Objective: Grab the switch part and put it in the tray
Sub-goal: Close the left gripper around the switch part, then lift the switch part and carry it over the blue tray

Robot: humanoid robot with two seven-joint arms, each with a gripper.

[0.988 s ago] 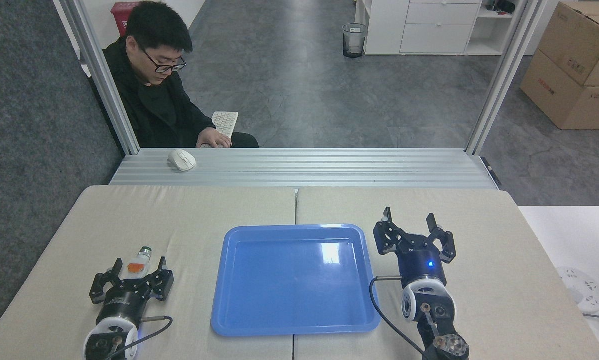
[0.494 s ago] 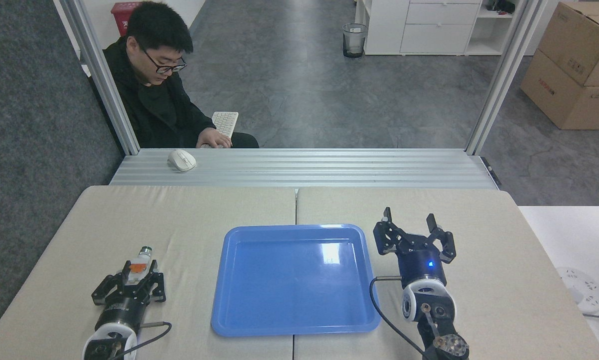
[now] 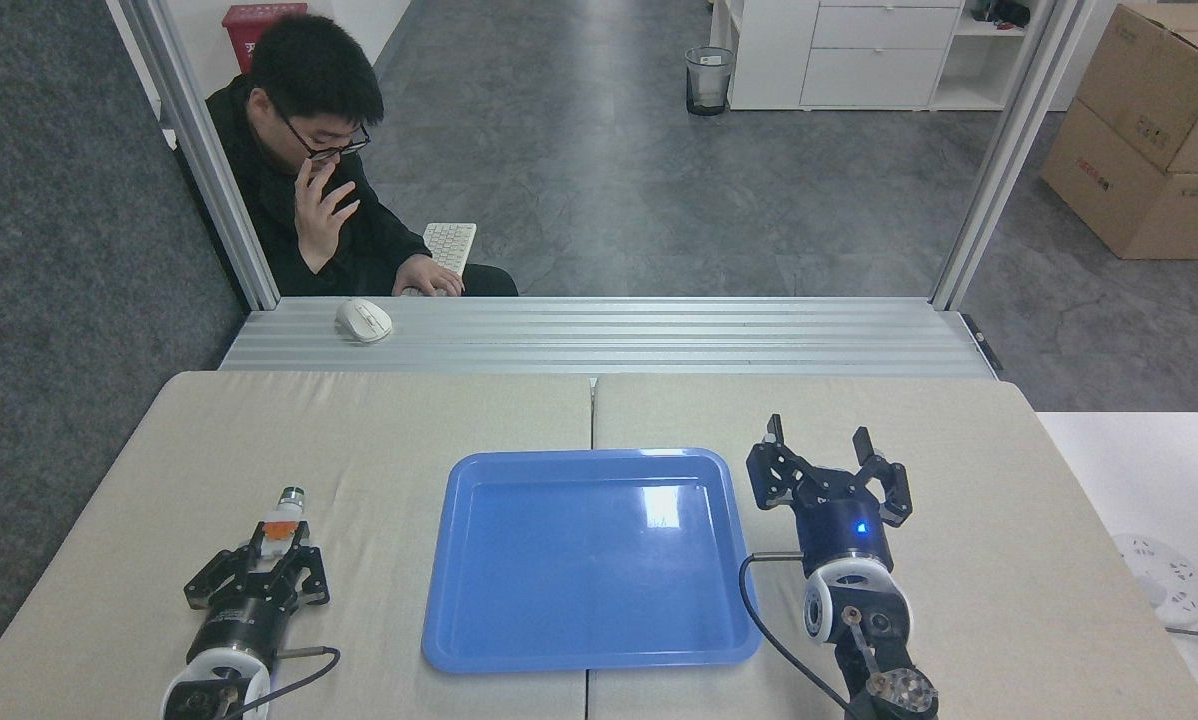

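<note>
Since the earlier frames, the left gripper [image 3: 279,545] has narrowed its jaws from a wide spread until its 2 fingers clamp the white base of the switch part [image 3: 282,516], which has its orange band between the fingertips and its silver collar and dark green tip pointing away from the robot. Gripper and part sit over the beige table [image 3: 379,420], left of the blue tray [image 3: 589,655] and clear of its rim. Right of the tray, the right gripper [image 3: 819,445] is unmoved, its 2 fingers spread wide with nothing between them. Behind the table, the seated person [image 3: 309,190] has raised 1 hand to the face; a white mouse [image 3: 363,320] lies on the aluminium ledge [image 3: 659,335].
</note>
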